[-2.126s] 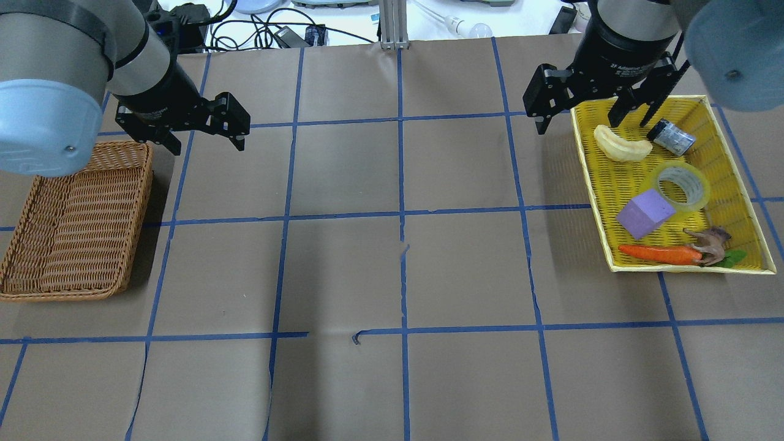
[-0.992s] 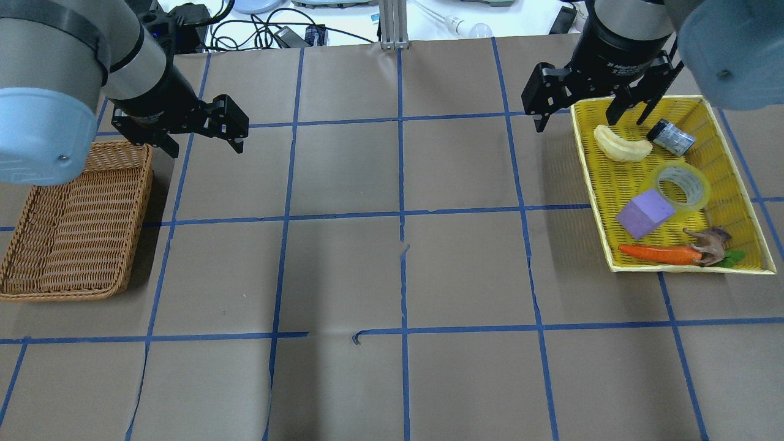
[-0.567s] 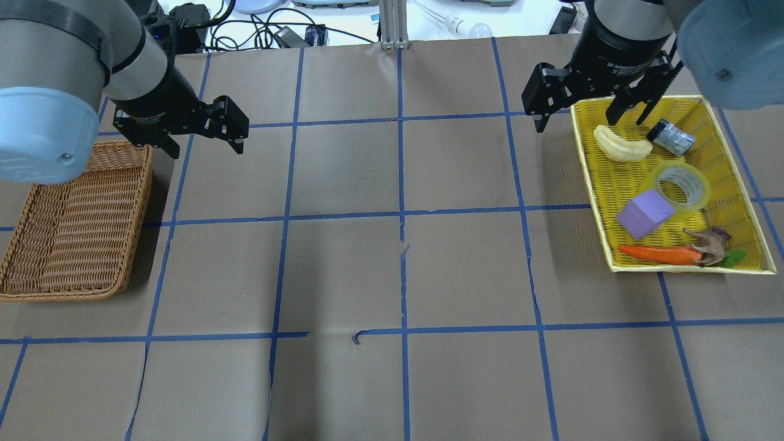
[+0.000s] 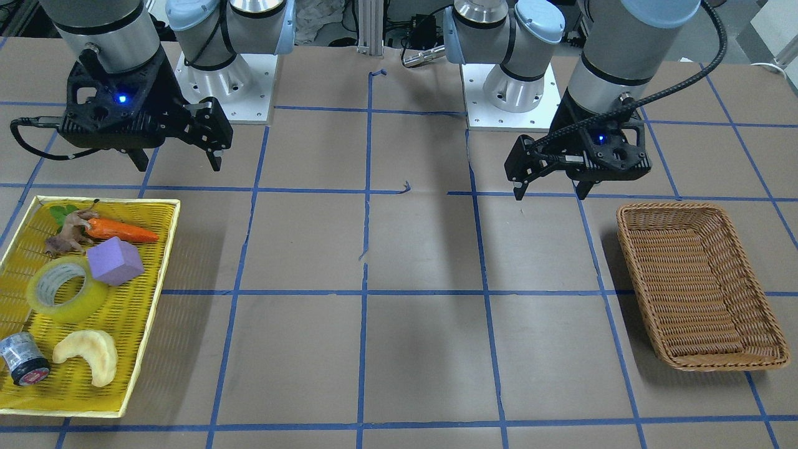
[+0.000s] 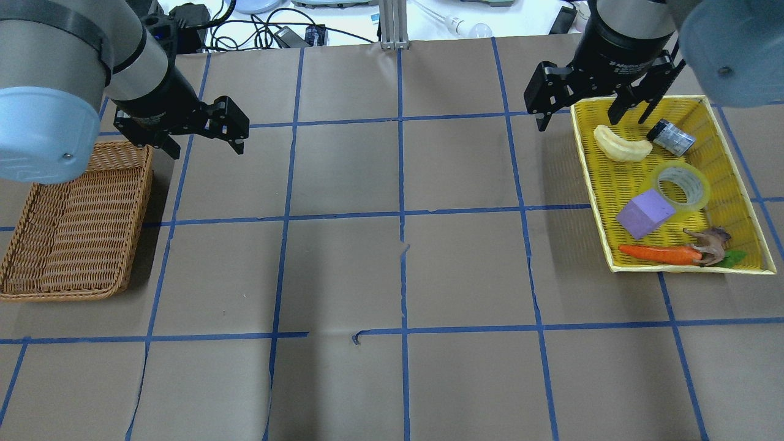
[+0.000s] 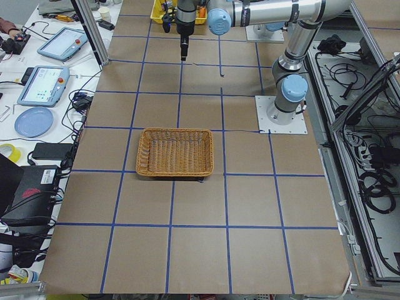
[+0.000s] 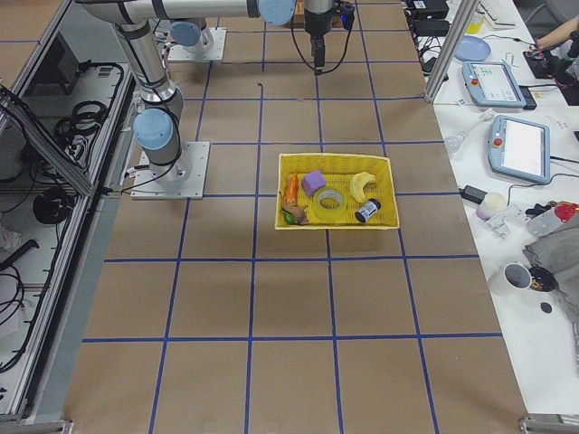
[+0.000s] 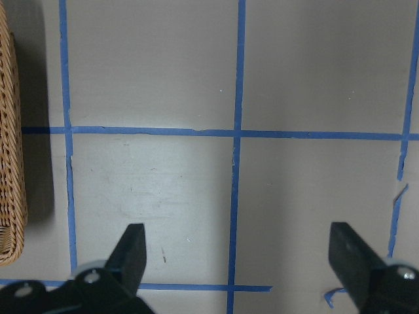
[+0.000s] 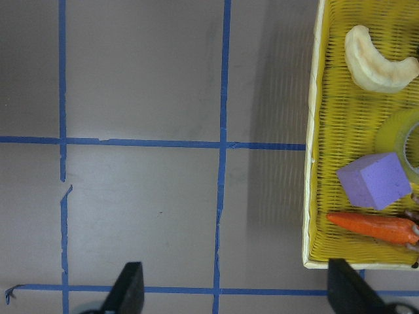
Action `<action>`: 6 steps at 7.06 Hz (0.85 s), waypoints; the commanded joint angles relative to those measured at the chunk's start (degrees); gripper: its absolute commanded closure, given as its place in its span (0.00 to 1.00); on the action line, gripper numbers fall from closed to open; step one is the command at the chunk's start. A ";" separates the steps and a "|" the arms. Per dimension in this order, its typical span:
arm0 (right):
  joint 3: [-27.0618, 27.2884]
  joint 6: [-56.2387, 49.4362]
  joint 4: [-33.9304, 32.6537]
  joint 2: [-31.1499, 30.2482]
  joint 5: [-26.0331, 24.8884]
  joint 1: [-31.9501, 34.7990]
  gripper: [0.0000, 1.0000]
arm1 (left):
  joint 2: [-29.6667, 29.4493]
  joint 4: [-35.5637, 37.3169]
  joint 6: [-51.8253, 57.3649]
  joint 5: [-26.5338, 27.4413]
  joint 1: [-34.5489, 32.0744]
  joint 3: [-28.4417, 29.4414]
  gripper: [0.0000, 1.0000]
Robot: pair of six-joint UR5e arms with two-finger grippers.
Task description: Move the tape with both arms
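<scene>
The tape (image 5: 681,185), a clear yellowish roll, lies flat in the yellow tray (image 5: 618,184) at the table's right. It also shows in the front view (image 4: 62,290) and partly in the right wrist view (image 9: 399,131). My right gripper (image 5: 579,122) is open and empty. It hangs over bare table just left of the tray, apart from the tape, and shows in the front view (image 4: 181,163) and the right wrist view (image 9: 234,284). My left gripper (image 5: 207,149) is open and empty over bare table beside the wicker basket (image 5: 138,214). It also shows in the front view (image 4: 548,193) and the left wrist view (image 8: 239,252).
The tray also holds a purple block (image 5: 645,212), a carrot (image 5: 658,253), a toy animal (image 5: 710,242), a pale curved piece (image 5: 621,146) and a small grey cylinder (image 5: 670,137). The wicker basket is empty. Cables (image 5: 269,30) lie beyond the far edge.
Both grippers have barely moved and stayed open. Nothing in the tray has moved.
</scene>
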 commanded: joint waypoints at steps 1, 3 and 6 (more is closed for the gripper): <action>-1.69 -0.01 0.80 0.91 -0.15 0.01 0.00 | 0.00 -0.07 0.00 0.00 0.00 -0.06 0.00; -2.14 -0.01 0.71 1.18 -0.07 0.10 0.00 | 0.00 -0.07 0.00 0.00 0.00 -0.06 0.00; -2.41 -0.18 0.71 1.44 0.02 0.01 0.00 | -0.09 -0.07 0.00 0.00 0.00 -0.06 0.00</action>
